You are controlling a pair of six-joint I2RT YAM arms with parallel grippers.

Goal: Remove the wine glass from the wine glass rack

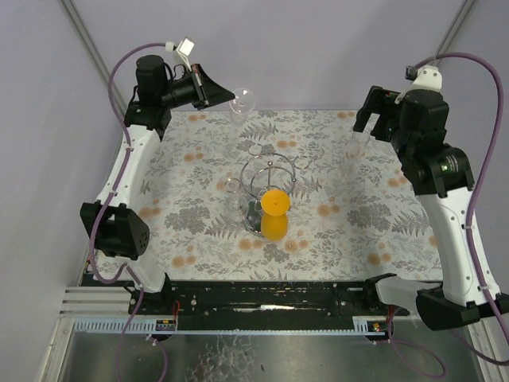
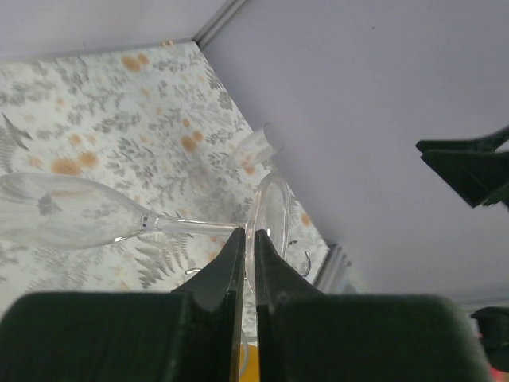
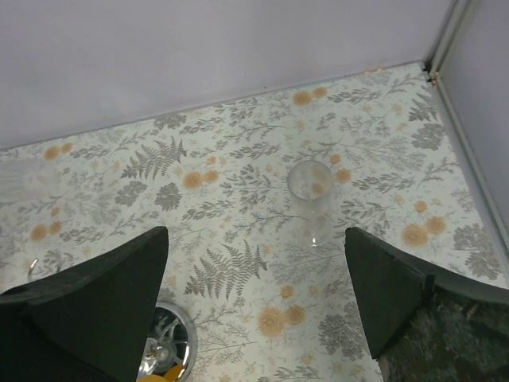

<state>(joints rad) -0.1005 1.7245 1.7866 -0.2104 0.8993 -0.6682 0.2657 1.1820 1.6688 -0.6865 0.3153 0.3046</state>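
My left gripper (image 1: 216, 90) is shut on the round foot of a clear wine glass (image 1: 241, 102), held high over the table's far edge, away from the rack. In the left wrist view the gripper (image 2: 248, 235) pinches the foot's rim, and the glass (image 2: 71, 211) lies sideways with its bowl to the left. The chrome wine glass rack (image 1: 270, 169) stands mid-table with an orange glass (image 1: 275, 212) hanging on it. Its disc base (image 3: 173, 342) shows in the right wrist view. My right gripper (image 1: 363, 126) is open and empty at the far right, also seen in its own view (image 3: 254, 239).
A clear glass (image 3: 310, 189) stands upright on the floral cloth below my right gripper; it also shows from above (image 1: 355, 145) and in the left wrist view (image 2: 261, 143). Another clear glass (image 1: 233, 191) hangs at the rack's left. Grey walls close the back and sides.
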